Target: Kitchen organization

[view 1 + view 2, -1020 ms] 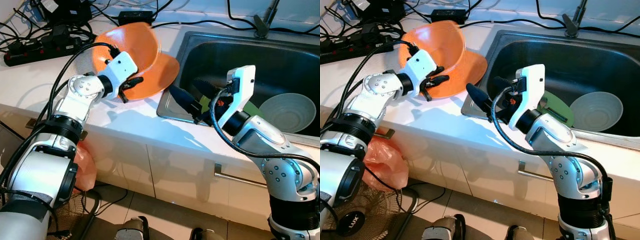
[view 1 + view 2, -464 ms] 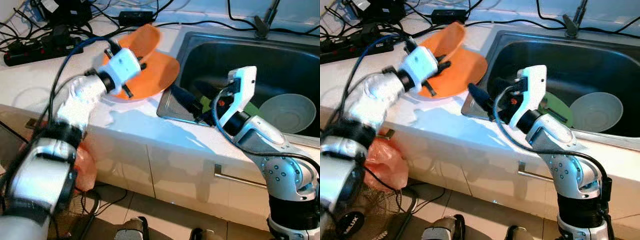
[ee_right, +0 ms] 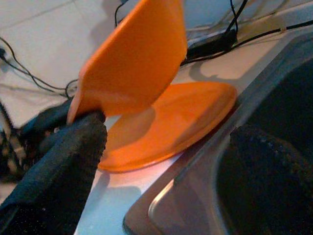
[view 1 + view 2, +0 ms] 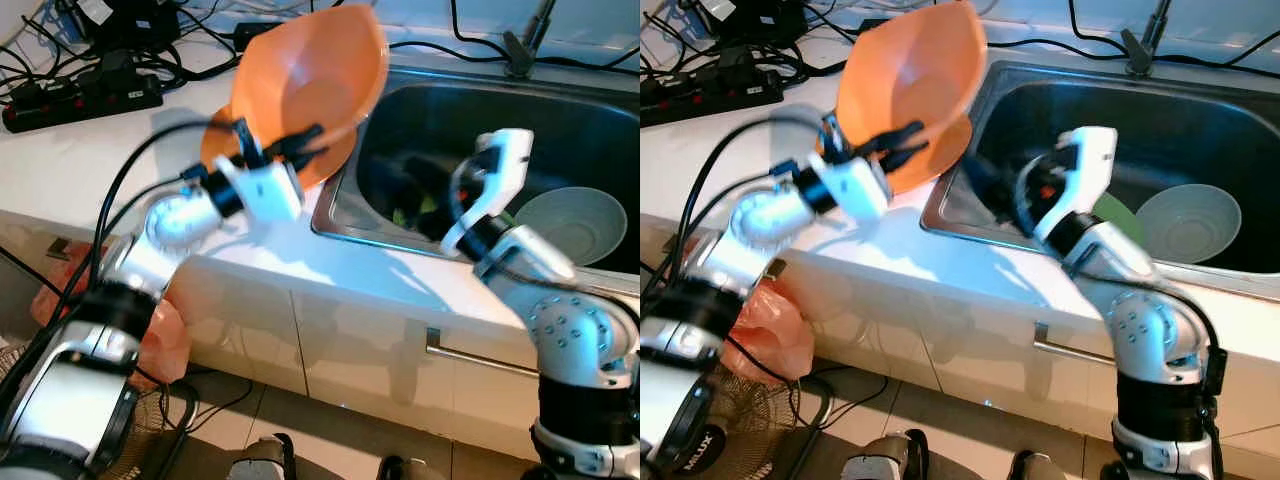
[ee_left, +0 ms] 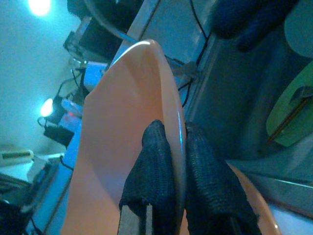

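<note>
Orange bowl (image 4: 310, 75) is lifted off the counter (image 4: 90, 150), tilted on edge, its rim pinched between the 2 black fingers (image 5: 151, 171) of the left gripper (image 4: 285, 150), which is clenched on it. Directly beneath that gripper an orange plate (image 3: 171, 122) lies flat on the counter, just beside the sink (image 4: 560, 120) edge. The right gripper (image 4: 995, 190) hangs low over the sink's near corner, close to the plate, fingers spread apart and grasping nothing. Beyond the right gripper, inside the sink, sit a pale bowl (image 4: 572, 225) and a green plate (image 4: 1118, 215). Past the left gripper, black cables and a power strip (image 4: 80, 100) lie on the counter.
</note>
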